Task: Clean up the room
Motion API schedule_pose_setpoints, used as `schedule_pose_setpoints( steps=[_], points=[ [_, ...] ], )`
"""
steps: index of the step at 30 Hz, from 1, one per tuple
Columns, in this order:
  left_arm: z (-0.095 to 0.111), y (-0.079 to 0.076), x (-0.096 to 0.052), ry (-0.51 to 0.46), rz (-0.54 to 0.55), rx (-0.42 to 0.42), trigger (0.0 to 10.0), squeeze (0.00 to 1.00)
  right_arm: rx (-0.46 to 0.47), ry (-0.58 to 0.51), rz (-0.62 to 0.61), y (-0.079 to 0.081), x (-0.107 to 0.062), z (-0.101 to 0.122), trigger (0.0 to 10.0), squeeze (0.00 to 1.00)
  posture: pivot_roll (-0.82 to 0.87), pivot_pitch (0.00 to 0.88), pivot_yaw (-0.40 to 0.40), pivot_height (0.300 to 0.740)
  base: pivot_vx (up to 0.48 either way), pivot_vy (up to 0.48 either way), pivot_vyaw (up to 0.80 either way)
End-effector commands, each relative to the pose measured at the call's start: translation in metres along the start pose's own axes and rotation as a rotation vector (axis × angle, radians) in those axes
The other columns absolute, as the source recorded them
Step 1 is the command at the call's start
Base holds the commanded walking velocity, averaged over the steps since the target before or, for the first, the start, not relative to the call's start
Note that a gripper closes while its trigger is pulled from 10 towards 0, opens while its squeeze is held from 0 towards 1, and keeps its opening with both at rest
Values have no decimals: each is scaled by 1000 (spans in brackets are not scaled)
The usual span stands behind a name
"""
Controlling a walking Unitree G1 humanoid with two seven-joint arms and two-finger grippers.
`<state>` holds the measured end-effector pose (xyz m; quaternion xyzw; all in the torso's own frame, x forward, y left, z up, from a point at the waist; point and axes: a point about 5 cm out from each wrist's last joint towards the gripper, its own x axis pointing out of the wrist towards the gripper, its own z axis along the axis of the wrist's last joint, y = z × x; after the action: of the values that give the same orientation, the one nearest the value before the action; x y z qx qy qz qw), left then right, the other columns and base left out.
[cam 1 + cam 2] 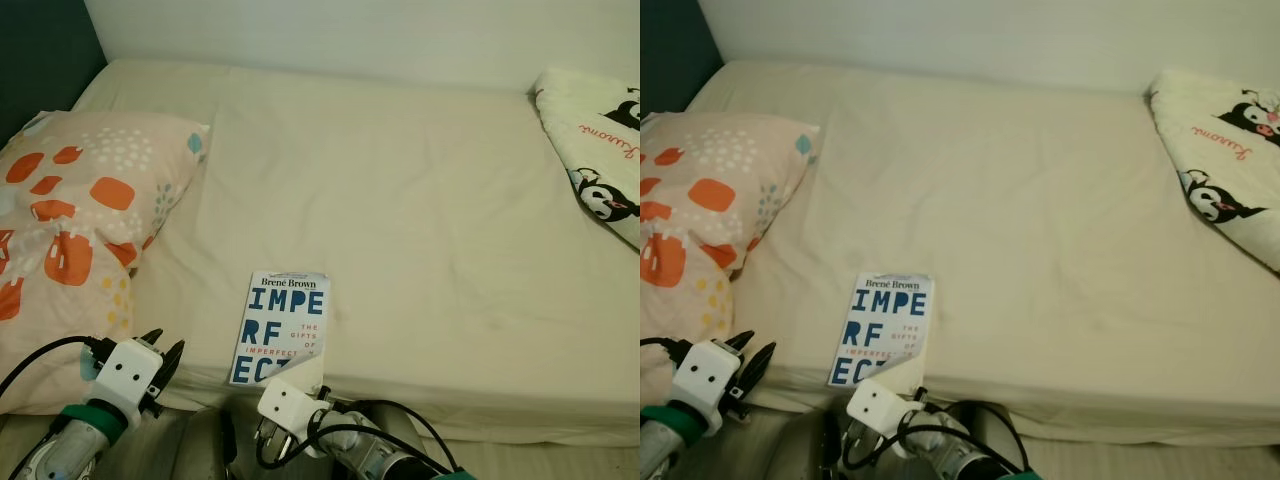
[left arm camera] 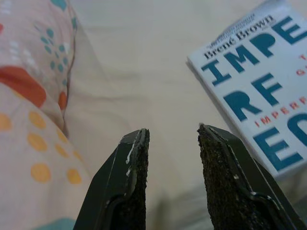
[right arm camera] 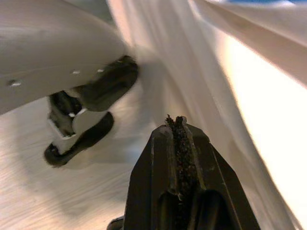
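One white paperback book [image 1: 281, 328] with large blue letters and small red print lies flat on the cream-sheeted mattress [image 1: 420, 220], near its front edge; its lower right cover corner is curled up. One pillow [image 1: 70, 230], pale pink with orange blotches and teal dots, lies at the robot's left, well apart from the book across bare sheet; one white blanket [image 1: 600, 150] printed with black cartoon figures is bunched at the far right corner. The left gripper [image 1: 158, 362] hovers at the mattress edge between pillow and book, its two black fingers [image 2: 127, 187] parted by a narrow gap with nothing in them; the right gripper [image 3: 178, 139] sits low beside the mattress front, just below the book's curled corner, its fingers pressed together on nothing, pointing toward the pale wooden floor [image 3: 38, 201].
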<state>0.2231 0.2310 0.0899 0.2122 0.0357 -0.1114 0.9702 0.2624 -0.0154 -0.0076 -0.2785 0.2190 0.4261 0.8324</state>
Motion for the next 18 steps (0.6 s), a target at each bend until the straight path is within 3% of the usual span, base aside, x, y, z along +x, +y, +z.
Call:
schedule_pose_setpoints(
  steps=[1, 4, 13, 18],
  points=[
    [-3, -5, -3, 17, -16, -16, 10000, 0, 44, -26, 20, 16, 7, 13, 0, 0, 149, 225, -21, 611, 0, 0, 0],
    [-3, -7, -4, 21, -23, -19, 10000, 0, 163, -61, -56, 13, 8, 18, 0, 0, 148, 229, -21, 611, 0, 0, 0],
    [-4, -10, -5, 25, -31, -20, 10000, 0, 200, -103, -152, -1, 7, 25, 0, 0, 144, 228, -22, 611, 0, 0, 0],
    [-4, -11, -5, 27, -35, -19, 10000, 0, 250, -110, -149, -1, 7, 26, 0, 0, 142, 223, -26, 611, 0, 0, 0]
  ],
)
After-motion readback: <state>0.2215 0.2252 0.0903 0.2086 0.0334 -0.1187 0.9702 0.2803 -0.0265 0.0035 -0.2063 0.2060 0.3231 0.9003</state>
